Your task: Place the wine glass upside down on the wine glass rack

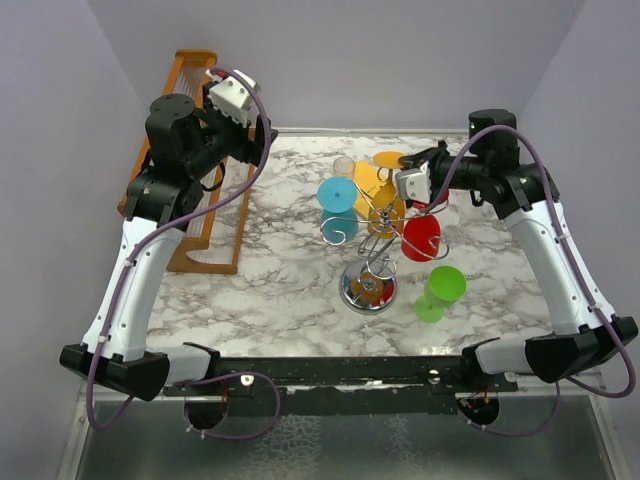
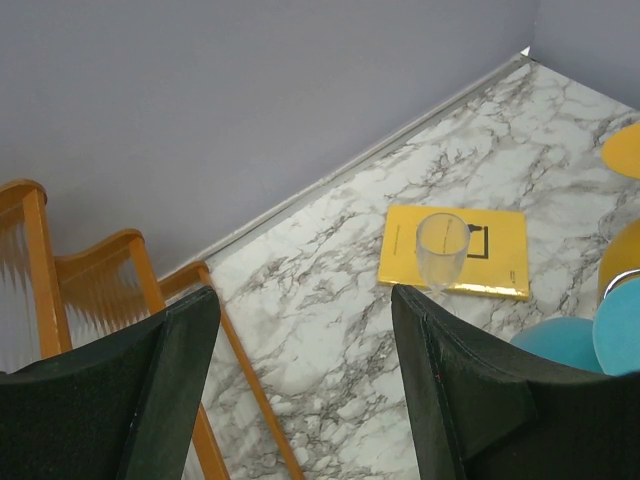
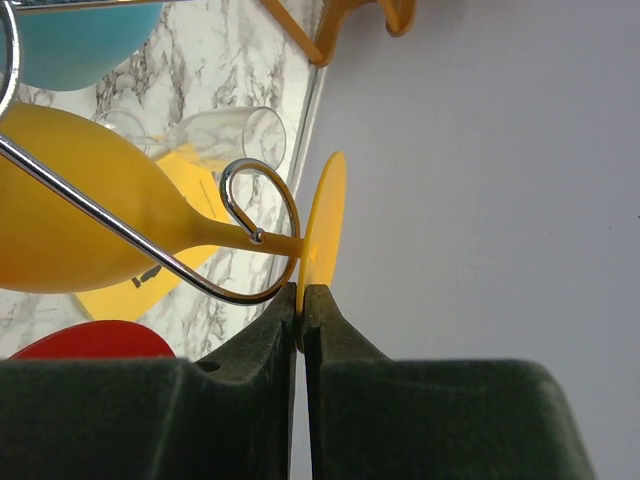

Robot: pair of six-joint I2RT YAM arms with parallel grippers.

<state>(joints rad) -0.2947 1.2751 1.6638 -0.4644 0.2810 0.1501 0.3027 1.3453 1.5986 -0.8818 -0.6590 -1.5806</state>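
Right tool pinched shut on the foot of the yellow wine glass. Its stem sits in a wine glass rack loop. Left tool wide open, holding nothing. Yellow booklet print too small to read.

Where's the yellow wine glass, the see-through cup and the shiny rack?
yellow wine glass (image 3: pixel 80 215): right wrist view, on its bowl.
clear cup (image 2: pixel 441 250): left wrist view, on its side wall.
wine glass rack (image 1: pixel 368 291): top external view, on its round mirror base.

Left arm, right arm: white shells, black joints, black bases. Purple cable along each. White wrist blocks. Dark matte fingers.
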